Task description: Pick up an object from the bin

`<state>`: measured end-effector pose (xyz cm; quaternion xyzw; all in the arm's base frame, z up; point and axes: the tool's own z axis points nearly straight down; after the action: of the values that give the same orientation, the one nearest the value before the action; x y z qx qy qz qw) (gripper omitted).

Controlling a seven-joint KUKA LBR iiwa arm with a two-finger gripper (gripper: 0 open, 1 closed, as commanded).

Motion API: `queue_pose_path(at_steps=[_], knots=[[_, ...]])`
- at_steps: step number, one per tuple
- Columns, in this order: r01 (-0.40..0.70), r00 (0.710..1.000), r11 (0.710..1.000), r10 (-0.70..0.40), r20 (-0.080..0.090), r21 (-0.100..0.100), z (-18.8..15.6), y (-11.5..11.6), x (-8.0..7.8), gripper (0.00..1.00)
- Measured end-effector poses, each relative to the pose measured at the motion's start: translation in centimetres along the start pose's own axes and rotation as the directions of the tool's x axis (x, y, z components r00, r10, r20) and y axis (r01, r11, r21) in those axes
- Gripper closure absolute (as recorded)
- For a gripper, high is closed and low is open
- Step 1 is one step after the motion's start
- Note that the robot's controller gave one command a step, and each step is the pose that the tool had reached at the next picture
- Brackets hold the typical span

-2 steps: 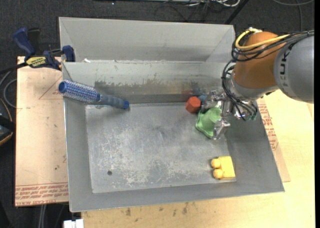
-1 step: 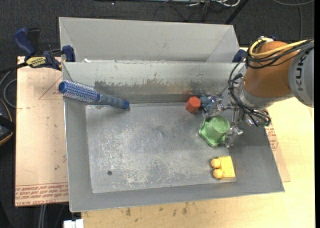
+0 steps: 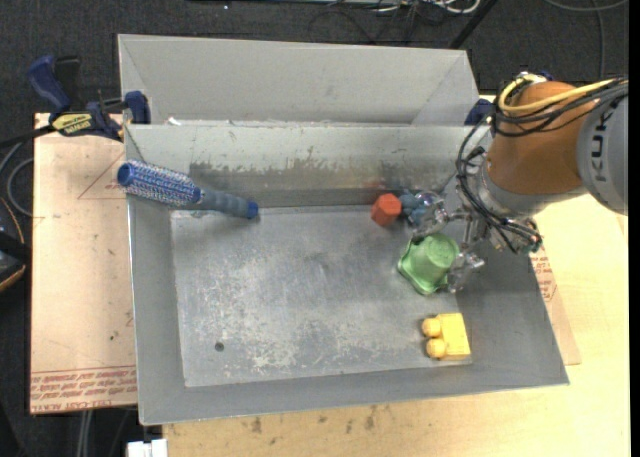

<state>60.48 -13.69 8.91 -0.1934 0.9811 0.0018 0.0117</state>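
My gripper (image 3: 452, 237) is low over the right side of the bin, directly above a translucent green cup (image 3: 428, 263) that lies on the floor there. The gripper's metal parts overlap the cup's upper right edge. A small red-orange block (image 3: 387, 209) sits just left of the gripper against the back wall. Below the cup, a yellow toy piece (image 3: 446, 336) with two round knobs rests near the front right corner.
A blue hairbrush (image 3: 185, 191) lies along the back wall at the far left, bristle head toward the left corner. Bare grey floor spans the middle and left of the bin. The arm with its orange cover and cables comes in over the right rim.
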Motion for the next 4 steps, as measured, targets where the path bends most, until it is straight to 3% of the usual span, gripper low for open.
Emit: queue_pose_path(at_steps=[1,2,4], knots=[[0.226,0.974,0.974,-0.226,-0.003,0.005,-0.1,0.08,-0.69,1.0],[0.544,0.839,0.839,-0.543,0.004,-0.005,-0.07,0.98,-0.84,1.0],[0.542,0.841,0.841,-0.542,0.005,-0.005,-0.08,0.97,-0.84,1.0]])
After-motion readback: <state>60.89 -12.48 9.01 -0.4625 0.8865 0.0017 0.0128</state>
